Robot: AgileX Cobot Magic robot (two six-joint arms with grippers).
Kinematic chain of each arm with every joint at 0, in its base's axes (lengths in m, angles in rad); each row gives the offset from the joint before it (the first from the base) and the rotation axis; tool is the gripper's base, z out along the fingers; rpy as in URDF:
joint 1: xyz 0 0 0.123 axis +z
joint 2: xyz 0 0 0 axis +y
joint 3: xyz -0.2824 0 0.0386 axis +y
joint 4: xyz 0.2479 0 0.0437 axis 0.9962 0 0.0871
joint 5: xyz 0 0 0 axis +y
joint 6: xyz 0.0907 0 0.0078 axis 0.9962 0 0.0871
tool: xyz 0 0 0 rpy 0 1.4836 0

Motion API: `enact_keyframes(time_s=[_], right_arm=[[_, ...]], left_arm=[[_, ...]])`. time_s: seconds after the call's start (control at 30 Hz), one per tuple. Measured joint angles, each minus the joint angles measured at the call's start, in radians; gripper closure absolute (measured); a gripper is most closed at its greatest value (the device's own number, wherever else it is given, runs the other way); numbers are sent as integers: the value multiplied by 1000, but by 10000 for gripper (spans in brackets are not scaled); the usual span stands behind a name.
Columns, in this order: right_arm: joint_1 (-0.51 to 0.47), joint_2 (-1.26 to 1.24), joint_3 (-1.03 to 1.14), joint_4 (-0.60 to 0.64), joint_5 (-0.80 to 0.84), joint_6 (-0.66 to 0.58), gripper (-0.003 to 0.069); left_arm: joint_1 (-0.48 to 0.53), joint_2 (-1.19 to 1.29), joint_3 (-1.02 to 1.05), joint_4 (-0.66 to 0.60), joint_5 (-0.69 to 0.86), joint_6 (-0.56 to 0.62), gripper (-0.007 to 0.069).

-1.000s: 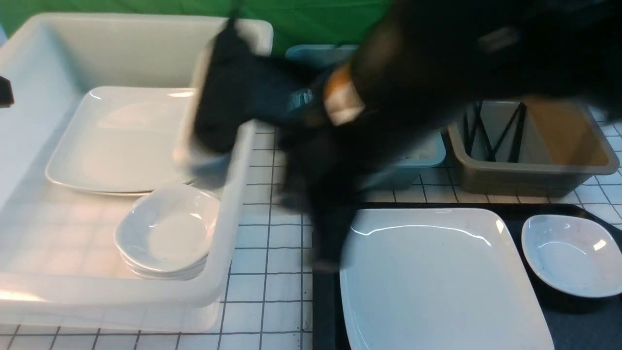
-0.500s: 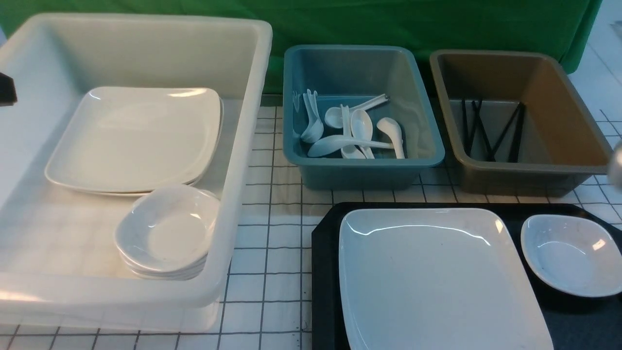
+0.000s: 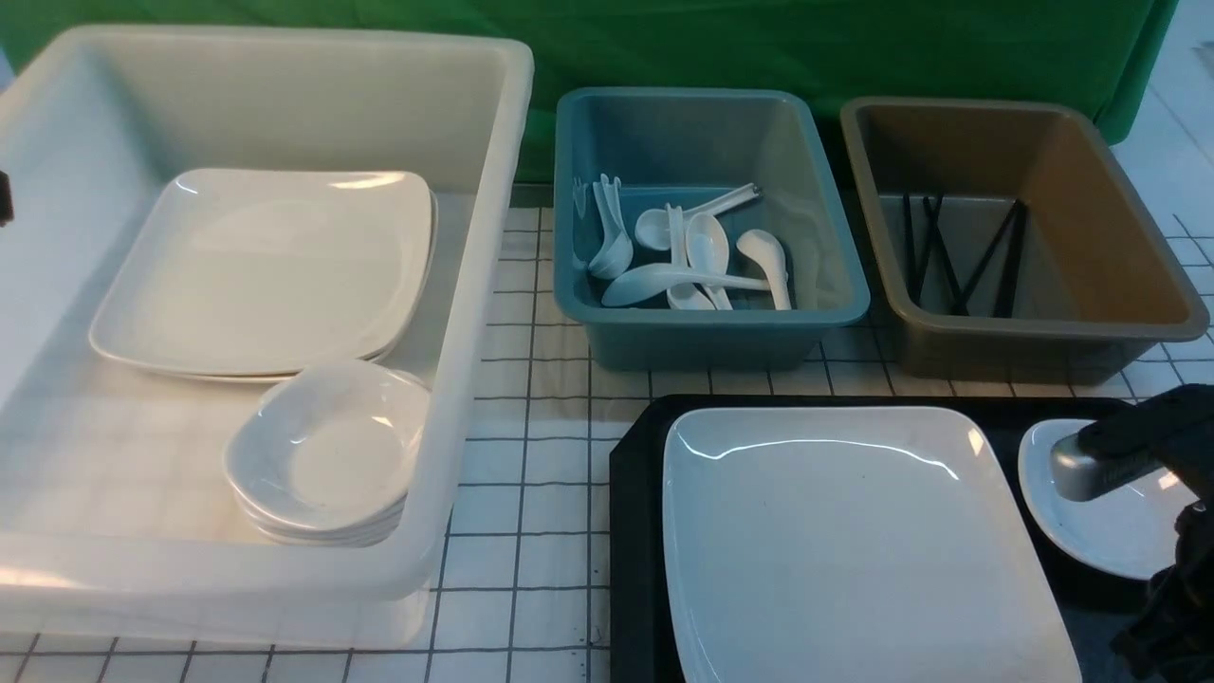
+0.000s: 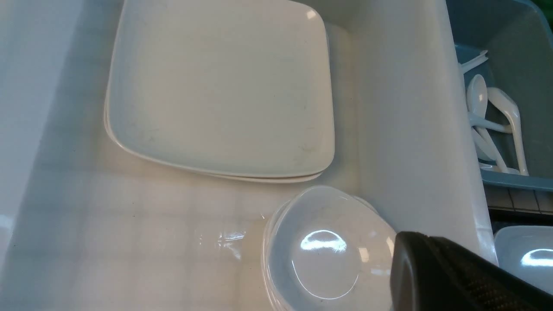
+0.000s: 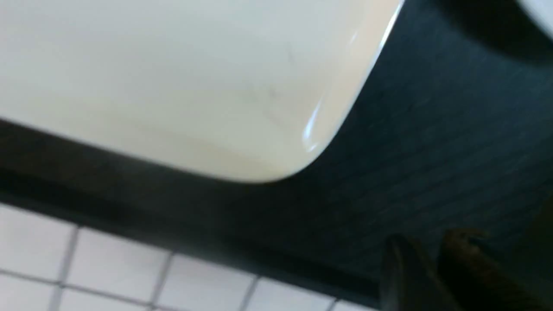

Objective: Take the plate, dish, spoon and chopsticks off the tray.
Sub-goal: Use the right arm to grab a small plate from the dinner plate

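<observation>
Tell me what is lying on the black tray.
On the tray: the large plate and a small dish beside it. Nothing else shows, though the right arm hides part of the dish and tray.

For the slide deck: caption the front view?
Right arm by the small dish on the black tray, large plate alongside; spoons in the blue bin, chopsticks in the brown bin.

**Around the Tray**

The plate (image 3: 854, 541) lay on the tray's (image 3: 635, 493) left part, the dish (image 3: 1091, 536) on its right. Behind the tray stood the spoon bin (image 3: 711, 341) and, further right, the chopstick bin (image 3: 1005, 351). Left of the tray sat a tub (image 3: 455, 379).
</observation>
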Motion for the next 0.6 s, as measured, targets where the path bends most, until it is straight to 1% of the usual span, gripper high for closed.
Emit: enact_keyframes(time_s=[0.03, 0.07, 0.1, 0.13, 0.17, 0.2, 0.23, 0.27, 0.3, 0.33, 0.43, 0.6], right_arm=[[17, 17, -4, -34, -10, -1, 424], [50, 50, -9, -108, -32, -1, 386], [59, 53, -9, -117, -34, -1, 377], [94, 83, -10, -190, -54, -1, 341], [98, 91, -10, -199, -59, -1, 337], [133, 121, -10, -280, -76, -1, 299], [133, 124, -10, -290, -79, -1, 295], [156, 155, -10, -355, -94, 0, 274], [161, 159, -10, -373, -95, 1, 270], [176, 197, -10, -453, -107, 18, 257], [182, 241, -10, -504, -124, 36, 253], [183, 304, -10, -532, -165, 40, 251]], left_arm=[[0, 0, 0, 0, 0, 2, 625], [0, 0, 0, 1, 0, 2, 625], [0, 0, 0, 1, 0, 2, 625], [0, 0, 0, 0, 4, 2, 625], [0, 0, 0, -2, 5, 2, 625], [0, 0, 0, -8, 8, 2, 625], [0, 0, 0, -9, 8, 2, 625], [0, 0, 0, -15, 10, 2, 625], [0, 0, 0, -15, 11, 2, 625], [0, 0, 0, -15, 14, 2, 625], [0, 0, 0, -15, 14, 2, 625], [0, 0, 0, -15, 14, 2, 625]])
